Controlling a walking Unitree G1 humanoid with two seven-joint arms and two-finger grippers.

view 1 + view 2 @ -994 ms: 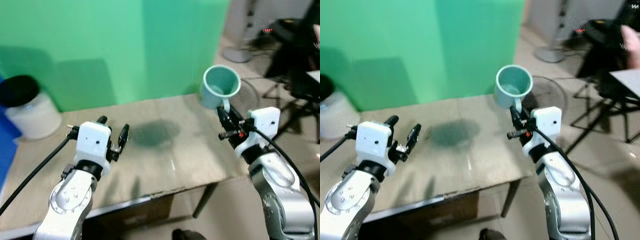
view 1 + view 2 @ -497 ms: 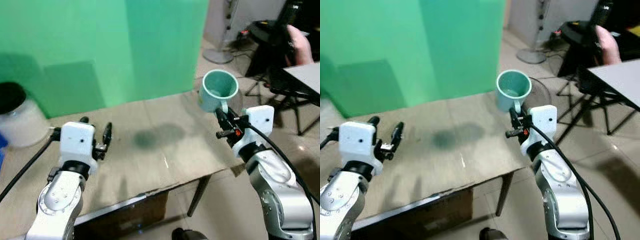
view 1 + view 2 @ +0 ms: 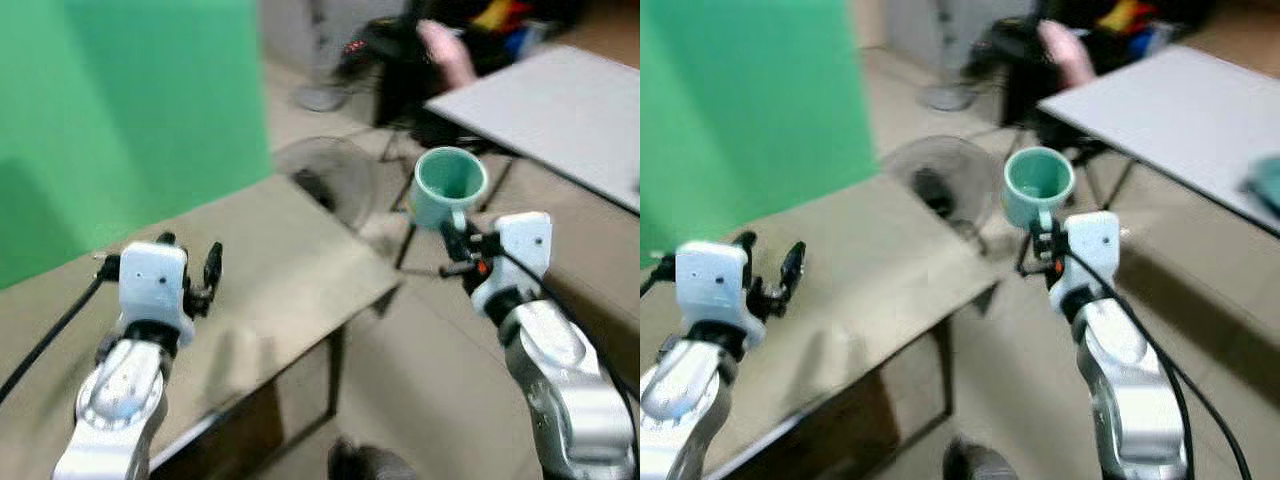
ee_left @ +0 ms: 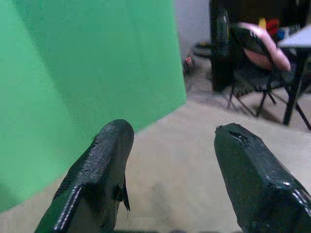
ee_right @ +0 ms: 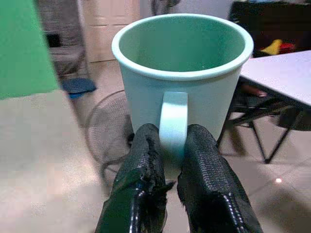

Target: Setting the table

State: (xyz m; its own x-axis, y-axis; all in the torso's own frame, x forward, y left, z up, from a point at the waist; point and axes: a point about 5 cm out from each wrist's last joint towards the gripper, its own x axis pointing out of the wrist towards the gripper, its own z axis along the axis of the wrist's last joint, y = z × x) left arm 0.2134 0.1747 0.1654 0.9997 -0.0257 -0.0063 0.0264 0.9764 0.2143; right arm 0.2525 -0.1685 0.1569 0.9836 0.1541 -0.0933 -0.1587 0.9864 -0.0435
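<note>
Between the right claw's (image 5: 167,194) two black fingers (image 5: 138,194) sits the handle of a pale teal mug (image 5: 182,73), pinched tight; the mug stands upright above the claw, mouth open and, as far as its inside shows, with nothing in it. From the head views the mug (image 3: 449,186) is held up in the air past the edge of the brown worktop (image 3: 290,270), over bare floor, with nothing beneath it to rest on. Off to the robot's right and further out lies a grey-white worktop (image 3: 1170,110), with a teal thing (image 3: 1265,180) at its far right edge, too blurred to name. Beyond the mug a standing fan (image 3: 330,180) sits low on the floor, and a pink object shows on a dark chair behind it.

The left claw (image 4: 170,179) hovers over the brown worktop with its fingers spread wide and nothing between them; a green screen (image 4: 87,63) stands behind that worktop.

The step in hand looks like carrying: the mug is lifted and in transit, not yet set anywhere. I judge the grey-white worktop the likely place for it. The next move calls for closing on that surface, keeping the mug level, lowering until its base bears fully on the top, and only then easing the fingers off the handle.
</note>
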